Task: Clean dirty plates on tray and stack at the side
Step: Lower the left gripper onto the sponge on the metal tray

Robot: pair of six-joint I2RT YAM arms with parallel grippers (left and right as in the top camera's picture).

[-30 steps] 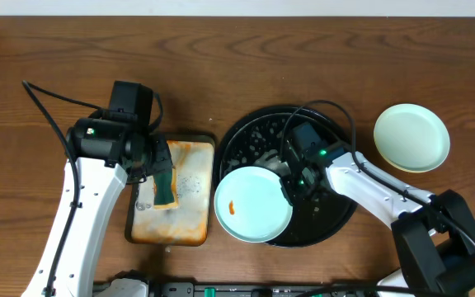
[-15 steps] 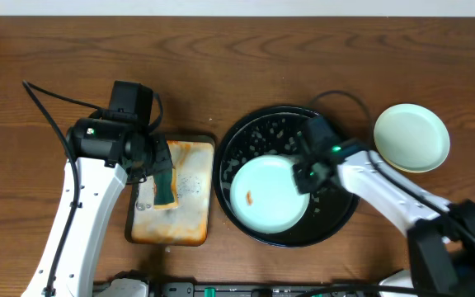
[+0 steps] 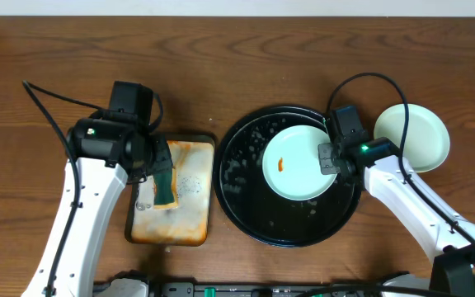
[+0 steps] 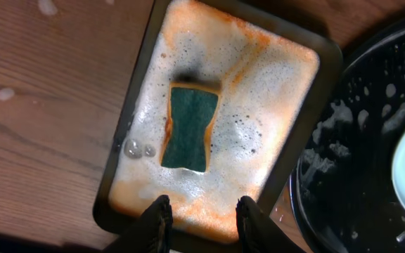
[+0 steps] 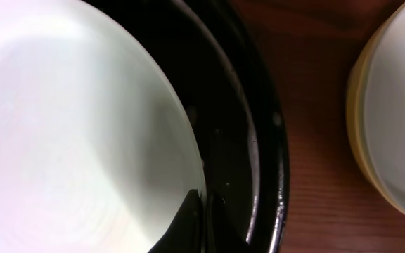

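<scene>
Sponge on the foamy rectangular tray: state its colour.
The sponge is dark green on top with a yellowish edge, best seen in the left wrist view.

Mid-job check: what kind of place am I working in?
Probably a lab dishwashing mock-up, not a kitchen: a wooden table, a mint plate over a foamy black tray, and a sponge in a soapy orange tray.
</scene>
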